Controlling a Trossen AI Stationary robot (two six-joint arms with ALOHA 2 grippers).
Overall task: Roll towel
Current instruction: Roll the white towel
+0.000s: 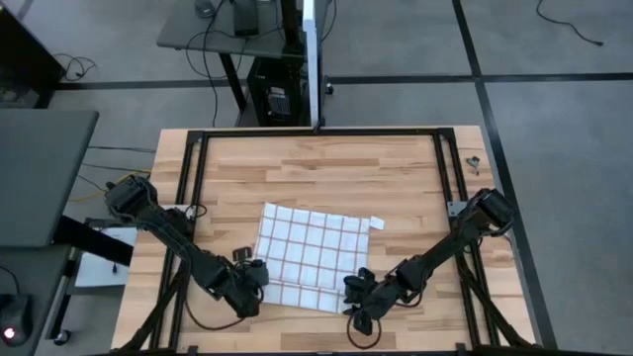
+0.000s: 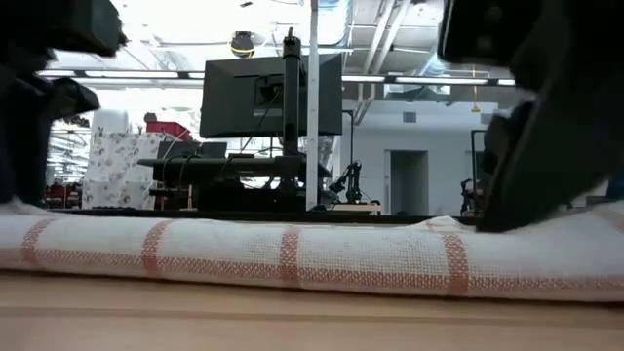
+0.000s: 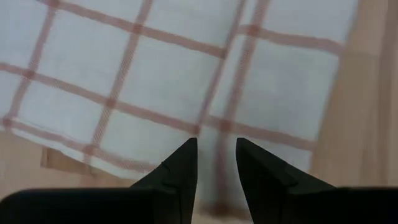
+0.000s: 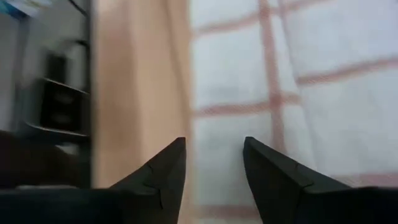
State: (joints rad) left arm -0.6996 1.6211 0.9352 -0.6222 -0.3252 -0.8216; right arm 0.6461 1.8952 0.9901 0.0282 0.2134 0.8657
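Observation:
The white towel [image 1: 312, 247] with red-brown grid lines lies flat on the wooden table [image 1: 326, 168]. Its small tag [image 1: 377, 222] is at the far right corner. Its near edge is doubled over into a thick band, which the low view [image 2: 292, 258] shows lying on the table. My left gripper [image 1: 255, 280] is at the band's left end. My right gripper [image 1: 358, 293] is at the band's right end. Both are just above the towel, fingers part open with the cloth below them. My left gripper comes from above, pointing down, at the left end of the towel's doubled near edge [image 3: 214, 134]. Cloth shows below the narrow gap between its fingers [image 3: 183, 165]. The fingertips are just above the cloth. The towel lies on the table, slack. My right gripper comes from above at the right end of the doubled near edge [image 4: 214, 124], by the towel's right side edge. Cloth shows below the gap between its fingers [image 4: 267, 168]. In the low view its tip [image 2: 492, 219] is just above the band. The towel lies on the table.
A black frame [image 1: 198, 148] runs around the tabletop. A small dark object [image 1: 242, 255] lies beside the towel's left edge, and small parts [image 1: 474, 161] lie at the far right corner. Bare wood lies beyond the towel toward the far edge.

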